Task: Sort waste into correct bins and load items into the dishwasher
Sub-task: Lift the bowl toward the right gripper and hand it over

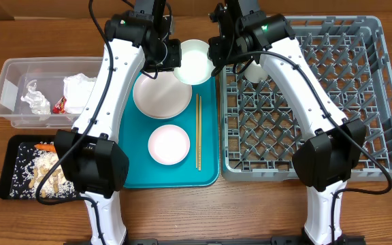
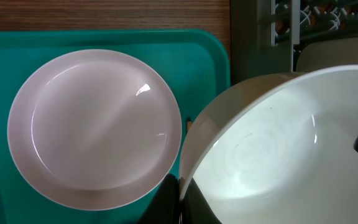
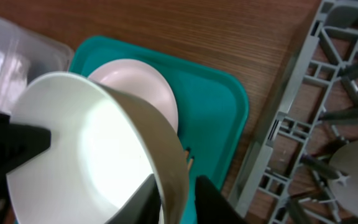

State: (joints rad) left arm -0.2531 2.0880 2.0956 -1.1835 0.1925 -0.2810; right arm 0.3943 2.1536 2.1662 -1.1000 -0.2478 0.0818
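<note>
Teal tray point(image 1: 209, 146) carries chopsticks point(image 1: 198, 133) lying front-to-back.

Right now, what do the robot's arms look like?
The left arm and right arm are white tubes with chunky black joints. Thin black cables loop off them, a little green light glows near each wrist, and the fingers are black.

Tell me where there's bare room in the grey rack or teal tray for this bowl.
For the held bowl, the rack has bare pegs across its right half and lower rows; only a white cup sits near its top-left corner. The teal tray is crowded by plate, small bowl and chopsticks, leaving just a strip along its bottom edge.
</note>
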